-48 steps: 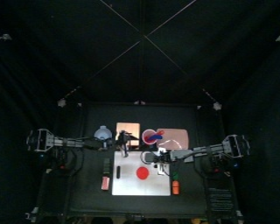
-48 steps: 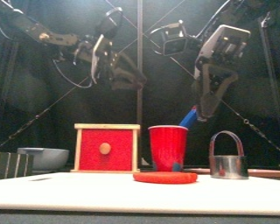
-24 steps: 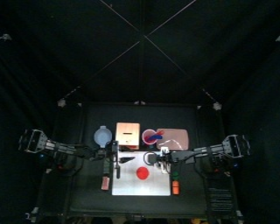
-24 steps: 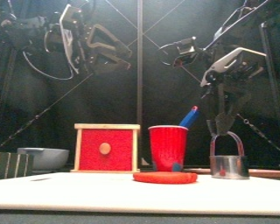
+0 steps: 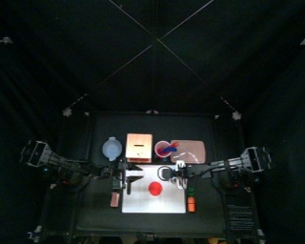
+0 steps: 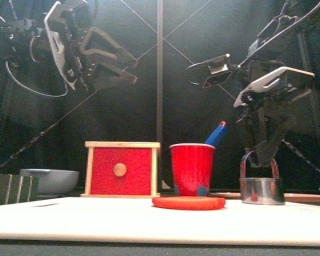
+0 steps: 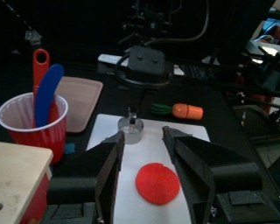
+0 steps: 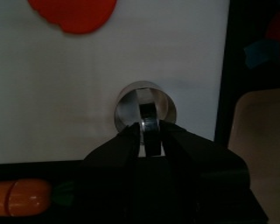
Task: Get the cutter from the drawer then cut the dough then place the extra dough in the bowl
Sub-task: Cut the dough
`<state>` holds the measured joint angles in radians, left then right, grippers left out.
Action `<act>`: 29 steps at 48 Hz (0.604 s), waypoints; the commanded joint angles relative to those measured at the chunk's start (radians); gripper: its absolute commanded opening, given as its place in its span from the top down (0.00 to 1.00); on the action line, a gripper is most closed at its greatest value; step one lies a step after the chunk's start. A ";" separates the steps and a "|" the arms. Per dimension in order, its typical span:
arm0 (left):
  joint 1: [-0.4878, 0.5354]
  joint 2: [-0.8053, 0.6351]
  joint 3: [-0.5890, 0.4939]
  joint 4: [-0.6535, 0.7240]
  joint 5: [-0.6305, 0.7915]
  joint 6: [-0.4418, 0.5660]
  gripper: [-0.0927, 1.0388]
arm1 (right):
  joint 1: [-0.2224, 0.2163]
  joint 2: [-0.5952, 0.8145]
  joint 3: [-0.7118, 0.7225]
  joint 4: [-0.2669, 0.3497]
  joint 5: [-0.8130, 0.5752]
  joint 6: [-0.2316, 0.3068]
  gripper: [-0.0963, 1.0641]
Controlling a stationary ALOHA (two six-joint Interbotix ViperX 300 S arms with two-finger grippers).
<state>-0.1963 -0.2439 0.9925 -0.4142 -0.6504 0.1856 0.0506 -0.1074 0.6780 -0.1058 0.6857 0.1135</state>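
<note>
Front view has the cutter (image 6: 260, 188) standing upright on the white board (image 6: 109, 215), toward its right side. It is a short, shiny metal ring with a reddish wire handle arching over the top. The right gripper (image 6: 262, 156) reaches down from above, its jaws pinched narrow on the crest of that wire handle. The right wrist view agrees: the two jaws sit almost together on the handle, with the round metal rim directly beneath them. The cutter's base rests on the board, beside the dough (image 6: 188, 202) and apart from it, not over it.

The dough is a flat red disc, whole and uncut, lying near the middle of the board to the left of the cutter. Behind it stands a red cup (image 6: 192, 168) with a blue knife (image 6: 216, 132) leaning out of it. Left of the cup is the wooden box (image 6: 123, 170), showing its red drawer front, and farther left on the bench (image 5: 98, 214) sits the blue-grey bowl (image 6: 49, 180).

The left gripper (image 7: 140, 139) hangs high over the left side, jaws spread wide and holding nothing. An orange toy (image 7: 187, 110) lies just beside the board's right edge
</note>
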 commanded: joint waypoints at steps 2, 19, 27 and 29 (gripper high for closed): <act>-0.025 0.015 -0.002 -0.018 -0.011 0.000 0.22 | 0.006 -0.026 -0.035 0.011 0.005 0.000 0.38; -0.044 0.077 0.006 -0.066 -0.011 0.000 0.22 | 0.035 -0.025 -0.101 0.051 0.029 0.006 0.53; -0.058 0.077 0.035 -0.098 -0.011 0.000 0.22 | 0.069 0.009 -0.195 0.109 0.032 0.009 0.52; -0.060 0.077 0.040 -0.100 -0.011 0.000 0.22 | 0.081 0.029 -0.222 0.109 0.032 0.023 0.52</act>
<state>-0.2516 -0.1641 1.0354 -0.5108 -0.6504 0.1841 0.1104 -0.0874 0.5216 -0.0061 0.7194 0.1258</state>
